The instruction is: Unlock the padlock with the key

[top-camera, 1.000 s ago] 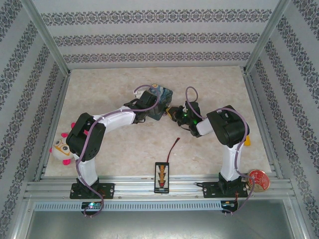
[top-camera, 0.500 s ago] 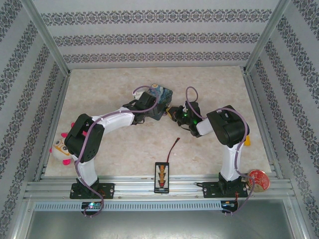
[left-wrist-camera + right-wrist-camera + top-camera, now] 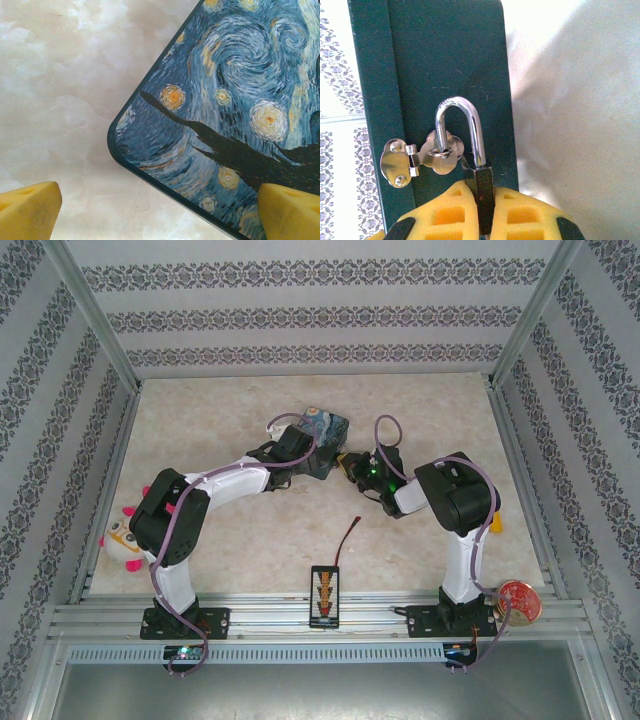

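Right fingers (image 3: 445, 215) clamp shut on the dark padlock (image 3: 483, 185), its shackle hooked through the hasp (image 3: 420, 157) on the side of the tin (image 3: 445, 60); left fingers (image 3: 30, 210) spread wide over the tin's painted corner, gripping nothing.

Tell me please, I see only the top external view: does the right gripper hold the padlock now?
Observer: Yes. In the right wrist view the right gripper is shut on the padlock body.
Operator: What is it attached to?
Observer: Its shackle passes through the silver hasp on the dark green side of the tin.
Operator: And the left gripper?
Observer: The left gripper is open, one finger over the table, the other over the painted lid.
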